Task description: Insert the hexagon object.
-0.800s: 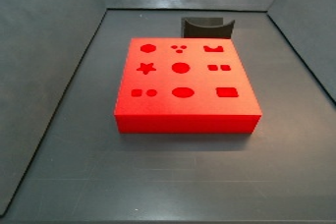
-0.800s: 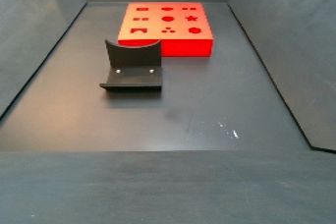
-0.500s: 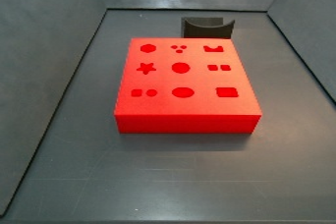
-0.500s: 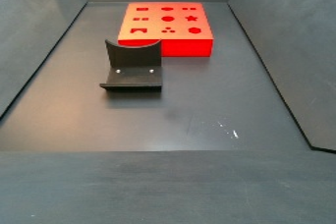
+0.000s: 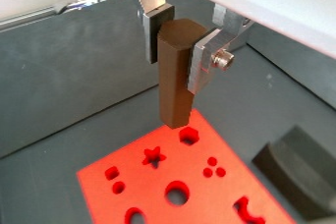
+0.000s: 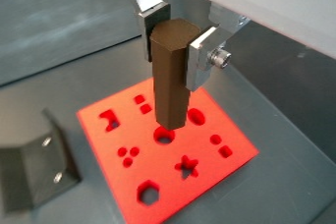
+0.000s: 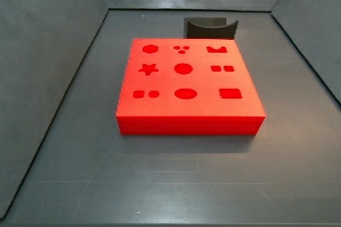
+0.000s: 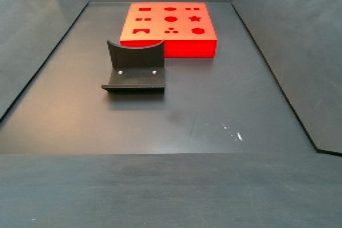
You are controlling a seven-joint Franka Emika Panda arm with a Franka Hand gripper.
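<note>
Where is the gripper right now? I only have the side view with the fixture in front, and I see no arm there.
Observer: The gripper is up above the red block; both wrist views show it.
Operator: Is it holding anything?
Observer: Yes, the hexagon object hangs upright, clamped between the fingers.
Operator: Is the peg in a hole?
Observer: No, its lower end is clear above the block's top.

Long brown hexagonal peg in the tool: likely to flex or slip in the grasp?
The long brown hexagonal peg looks rigid and straight. The tool, high above the red block, clamps flat faces, so slip seems unlikely. Held near the top, it may pivot on contact.
</note>
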